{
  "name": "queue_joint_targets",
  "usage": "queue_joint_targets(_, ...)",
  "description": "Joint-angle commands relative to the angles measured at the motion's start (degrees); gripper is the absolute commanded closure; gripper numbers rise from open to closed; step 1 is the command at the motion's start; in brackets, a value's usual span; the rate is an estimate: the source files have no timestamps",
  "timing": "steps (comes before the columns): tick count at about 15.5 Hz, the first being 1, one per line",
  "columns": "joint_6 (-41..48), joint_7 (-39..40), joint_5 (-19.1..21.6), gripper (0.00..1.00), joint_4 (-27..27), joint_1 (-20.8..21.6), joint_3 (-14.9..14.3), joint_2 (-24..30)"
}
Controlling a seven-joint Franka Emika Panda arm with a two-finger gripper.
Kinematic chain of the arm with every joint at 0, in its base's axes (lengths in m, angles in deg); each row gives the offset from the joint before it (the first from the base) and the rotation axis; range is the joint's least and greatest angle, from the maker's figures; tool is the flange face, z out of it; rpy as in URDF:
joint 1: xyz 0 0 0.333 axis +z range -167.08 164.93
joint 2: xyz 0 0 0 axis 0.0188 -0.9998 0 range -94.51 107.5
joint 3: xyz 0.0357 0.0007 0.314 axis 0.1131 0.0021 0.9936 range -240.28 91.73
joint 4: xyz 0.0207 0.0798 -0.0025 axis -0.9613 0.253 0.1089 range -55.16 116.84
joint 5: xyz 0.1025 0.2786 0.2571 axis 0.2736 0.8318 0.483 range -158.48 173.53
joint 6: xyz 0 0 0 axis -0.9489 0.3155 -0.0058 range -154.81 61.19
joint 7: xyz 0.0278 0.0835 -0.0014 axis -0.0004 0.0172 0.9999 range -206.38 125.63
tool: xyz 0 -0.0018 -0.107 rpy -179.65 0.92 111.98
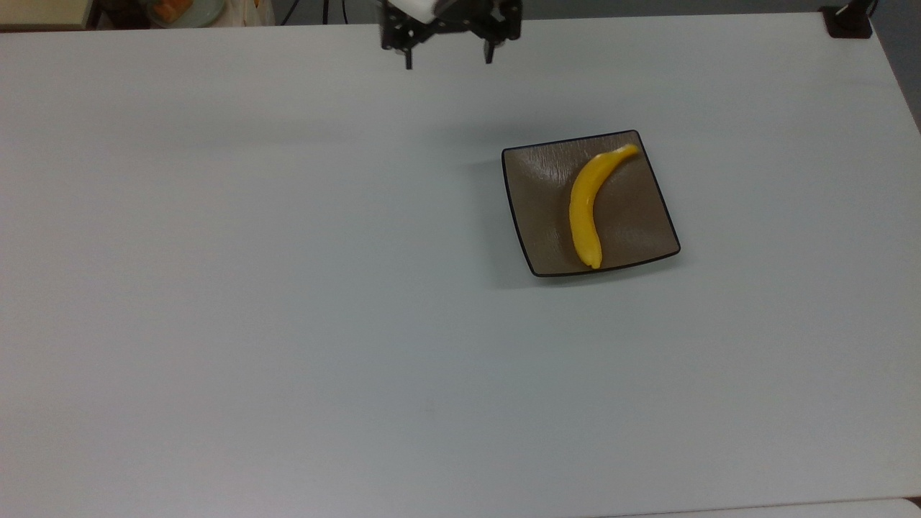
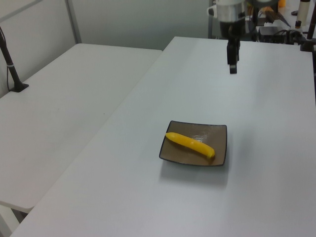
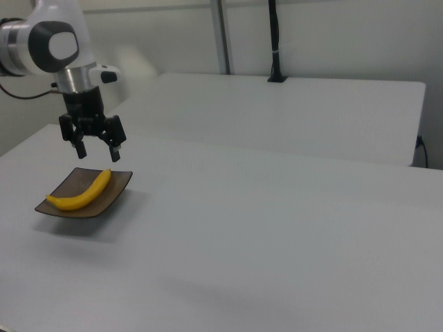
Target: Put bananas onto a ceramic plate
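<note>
The yellow banana (image 1: 586, 208) lies curved on the square brown ceramic plate (image 1: 540, 201), its thin stem end at the plate's upper right corner in the top view. The banana (image 2: 190, 143) rests diagonally on the plate (image 2: 219, 143) in the left view. My gripper (image 1: 449, 61) hangs open and empty at the top view's upper edge, well up and left of the plate. From the left view the gripper (image 2: 232, 69) is high above the table behind the plate. Seen from the right, the gripper (image 3: 99, 155) hovers above the plate (image 3: 114, 190) and banana (image 3: 79, 194), fingers spread.
The white table (image 1: 288, 324) stretches wide around the plate. A second white table (image 2: 64, 98) adjoins it on the left view's left. A black clamped post (image 1: 849, 18) stands at the top view's upper right corner. Clutter including a bowl (image 1: 180, 8) sits beyond the far edge.
</note>
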Motion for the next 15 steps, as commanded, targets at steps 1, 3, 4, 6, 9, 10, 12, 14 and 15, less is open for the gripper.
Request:
queue_joint_targets(1, -0.3, 1.2, 4.5, 0.00, 1.8, 0.2, -4.0, 4.0)
queue_joint_targets(3, -0.4, 1.1, 4.5, 0.00, 1.9, -1.2, -4.0, 4.6)
queue_joint_targets(4, -0.5, 1.1, 4.5, 0.00, 1.9, -1.8, -3.9, 4.6)
queue_joint_targets(6, -1.8, 0.6, 4.4, 0.00, 1.7, -2.8, -3.4, 4.7)
queue_joint_targets(9, -2.1, 1.2, 3.9, 0.00, 1.9, -5.0, -1.6, 5.1)
queue_joint_targets(10, -2.1, 1.1, 4.0, 0.00, 1.9, -5.4, -1.4, 4.9)
queue_joint_targets(12, -2.9, 1.2, 3.9, 0.00, 2.4, -5.4, -1.4, 4.9)
queue_joint_targets(14, -5.9, 0.4, 3.9, 0.00, 3.5, -5.5, -0.9, 5.1)
queue_joint_targets(15, -6.1, 0.3, 3.7, 0.00, 3.7, -5.8, 0.0, 5.1)
